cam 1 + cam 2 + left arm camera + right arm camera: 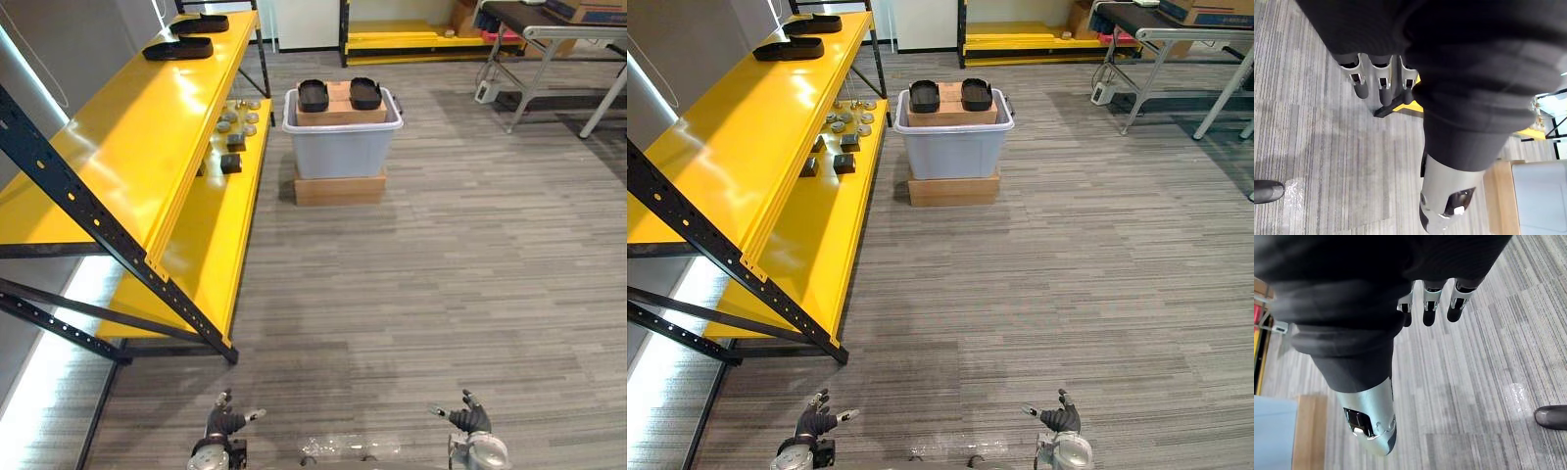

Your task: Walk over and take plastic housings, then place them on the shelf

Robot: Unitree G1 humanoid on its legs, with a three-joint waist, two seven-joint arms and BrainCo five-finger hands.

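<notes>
Two black plastic housings (313, 95) (365, 93) lie side by side on a cardboard box inside a grey tote (342, 147), far ahead on the floor. Two more black housings (178, 48) (202, 23) rest at the far end of the yellow shelf's top level (127, 137). My left hand (224, 422) hangs low at the near edge with fingers relaxed and nothing in it. My right hand (470, 418) hangs likewise at the lower right, empty. Both are far from the tote. In the wrist views the fingers (1382, 83) (1430, 303) point down at the carpet.
The tote stands on a flat wooden box (339, 187). Small metal parts (235, 122) sit on the shelf's lower level (211, 245). A black diagonal brace (108, 240) juts out at the shelf's near end. Folding tables (549, 49) stand far right, another yellow rack (402, 39) at the back.
</notes>
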